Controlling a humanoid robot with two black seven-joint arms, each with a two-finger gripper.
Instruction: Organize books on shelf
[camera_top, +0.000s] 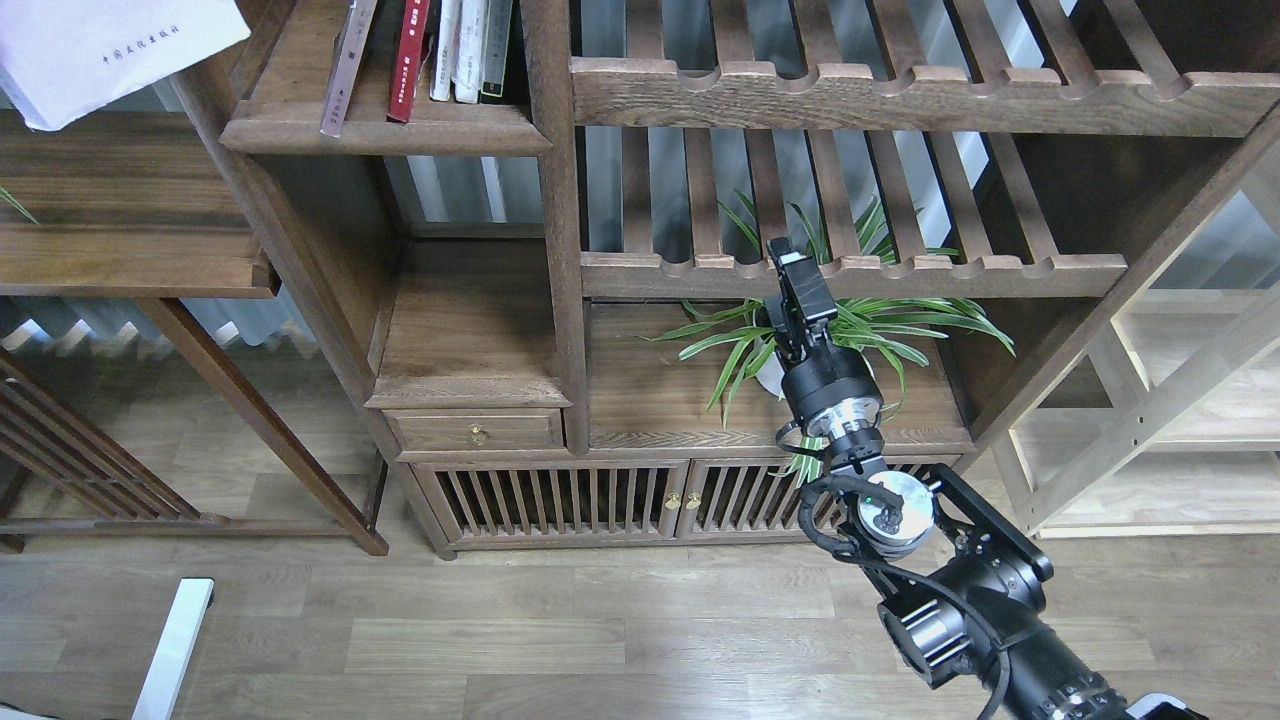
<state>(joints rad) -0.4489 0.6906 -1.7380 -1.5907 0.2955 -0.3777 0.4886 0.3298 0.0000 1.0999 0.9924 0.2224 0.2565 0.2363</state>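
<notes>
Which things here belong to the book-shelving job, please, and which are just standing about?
Job: pale lavender-white book at top left, partly out of frame; shelf; standing books on it.

Standing about: potted plant, slatted rack, small drawer; right gripper in front of the plant.

Pale lavender-white book (110, 45) with small dark print, dark red book (409, 60) with white spines beside, walnut-brown shelf (385, 132), green-striped plant (850, 325), black right gripper (790, 265).
</notes>
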